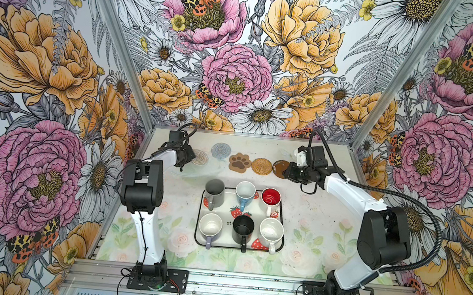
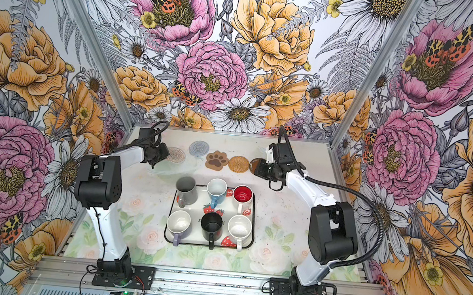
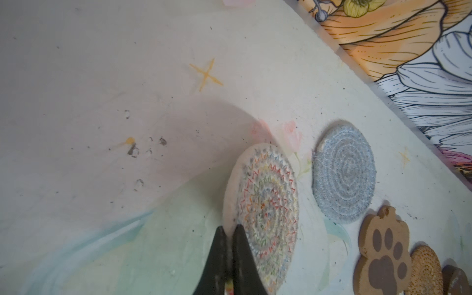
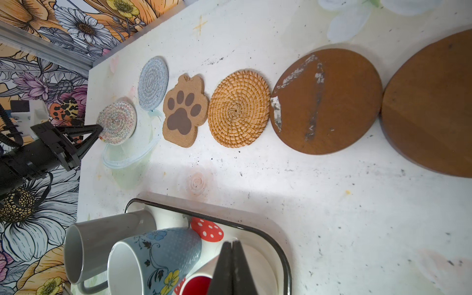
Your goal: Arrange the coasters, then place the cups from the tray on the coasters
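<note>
We see the left gripper (image 3: 229, 229) pinched shut on the rim of the multicoloured woven coaster (image 3: 265, 212), which sits at the left end of the coaster row, beyond the tray (image 1: 255, 212). The right gripper (image 4: 231, 245) is closed on nothing and hangs by the dark brown coaster (image 1: 278, 165) at the row's right end. All six cups (image 1: 214, 192) stand on the tray.

right brown coaster (image 4: 431, 102): cut by picture edge in right wrist view.
tray (image 1: 225, 240) word: mostly hidden behind black cup (image 1: 243, 228).
red cup (image 4: 196, 284): mostly cut off.
</note>
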{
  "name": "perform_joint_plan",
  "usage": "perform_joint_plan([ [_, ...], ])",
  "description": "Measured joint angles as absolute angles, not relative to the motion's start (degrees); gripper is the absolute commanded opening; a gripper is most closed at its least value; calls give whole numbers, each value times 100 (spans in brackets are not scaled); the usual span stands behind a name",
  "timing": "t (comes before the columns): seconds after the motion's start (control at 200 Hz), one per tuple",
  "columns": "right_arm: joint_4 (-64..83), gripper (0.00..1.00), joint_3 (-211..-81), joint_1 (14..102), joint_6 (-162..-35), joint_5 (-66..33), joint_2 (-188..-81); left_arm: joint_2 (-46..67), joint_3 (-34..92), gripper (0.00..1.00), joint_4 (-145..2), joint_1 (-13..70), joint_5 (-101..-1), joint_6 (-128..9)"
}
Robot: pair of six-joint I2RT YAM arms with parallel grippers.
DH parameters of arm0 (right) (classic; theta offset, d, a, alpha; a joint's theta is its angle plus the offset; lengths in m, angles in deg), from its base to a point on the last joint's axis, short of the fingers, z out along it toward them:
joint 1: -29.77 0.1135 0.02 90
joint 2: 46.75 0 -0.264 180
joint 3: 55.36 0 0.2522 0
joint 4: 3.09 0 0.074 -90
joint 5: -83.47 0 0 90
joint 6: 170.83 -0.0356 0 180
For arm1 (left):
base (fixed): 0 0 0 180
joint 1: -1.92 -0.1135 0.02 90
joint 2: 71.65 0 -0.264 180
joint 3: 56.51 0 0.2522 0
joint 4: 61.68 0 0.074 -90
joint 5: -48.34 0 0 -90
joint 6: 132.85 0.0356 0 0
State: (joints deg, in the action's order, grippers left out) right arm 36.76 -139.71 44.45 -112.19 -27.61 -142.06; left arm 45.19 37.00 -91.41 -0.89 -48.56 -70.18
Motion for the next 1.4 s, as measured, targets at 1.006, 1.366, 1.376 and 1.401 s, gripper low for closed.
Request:
perform_joint_plan([
  [1.006, 3822, 1, -14174, 4589, -11254, -2720, -14407, 3961, 4325, 53, -9571, 451, -4078, -6723],
  [1.366, 3831, 2, -14174, 4589, -11208, -2720, -14396, 5561, 6194, 47, -9731, 1469, -4030, -6275],
  [1.376, 3831, 2, -14174, 4589, -11201, -2720, -14396, 5605, 6235, 47, -9744, 1482, -4028, -6269],
  [1.401, 3835, 2, -14174, 4589, -11188, -2720, -14391, 5784, 6388, 47, -9786, 1537, -4012, -6240],
])
